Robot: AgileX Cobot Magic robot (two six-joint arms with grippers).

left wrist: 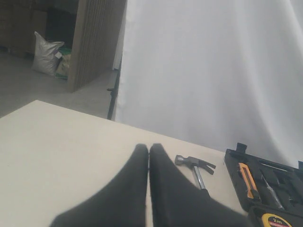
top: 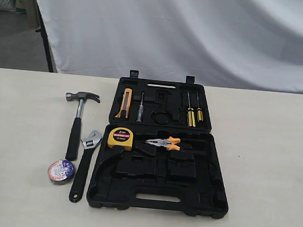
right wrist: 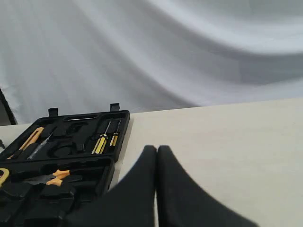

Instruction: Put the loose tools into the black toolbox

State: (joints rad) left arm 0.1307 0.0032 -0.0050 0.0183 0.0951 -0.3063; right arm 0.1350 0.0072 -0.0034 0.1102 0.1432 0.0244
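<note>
Black toolbox (top: 202, 200) open on the surface (top: 272, 168), three tools loose beside it.
Left tool (left wrist: 149, 146) and right tool (right wrist: 156, 147) are both pinched closed, empty. Ahead of the left tool lies one hammer (top: 77, 124), with one wrench (top: 84, 161) and one tape roll (top: 61, 170) beside it, uncovered. Ahead of the right tool, the toolbox holds one tape measure (top: 120, 138) and one pliers (top: 163, 142).

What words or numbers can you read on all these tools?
"2m": on the face of the yellow tape measure.
The smaller print under it is too blurred to read.
The blue and white label on the tape roll is too blurred to read.
</note>
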